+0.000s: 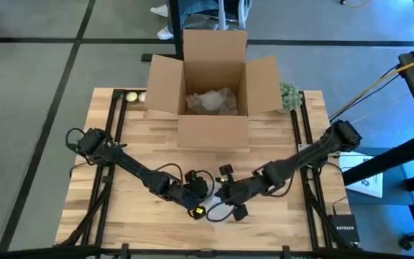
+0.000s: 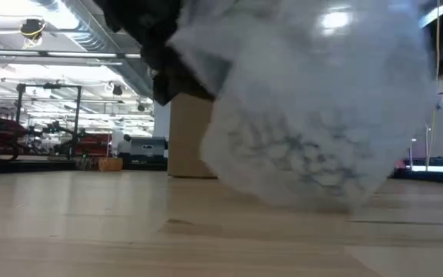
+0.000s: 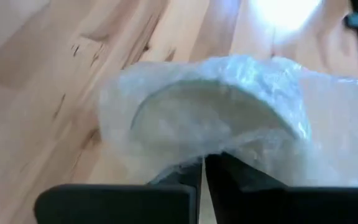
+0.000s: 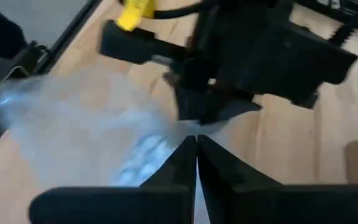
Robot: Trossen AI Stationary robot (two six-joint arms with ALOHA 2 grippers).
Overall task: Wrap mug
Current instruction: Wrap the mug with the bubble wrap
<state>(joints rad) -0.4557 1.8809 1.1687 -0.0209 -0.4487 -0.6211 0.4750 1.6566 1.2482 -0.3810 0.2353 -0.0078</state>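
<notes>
Bubble wrap (image 2: pixel 314 115) fills the low view, bundled around the mug (image 3: pixel 210 118) just above the counter (image 1: pixel 157 144). Left claw (image 3: pixel 202 171) pinches the wrap just ahead; right claw (image 4: pixel 196 155) pinches the opposite edge. Wrap looks soft and slippery; the mug likely fragile, so grip gathered folds.

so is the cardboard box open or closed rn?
Open. In the high view the cardboard box has all its flaps folded outward, and crumpled wrap shows inside it. It sits at the table's far edge.
</notes>
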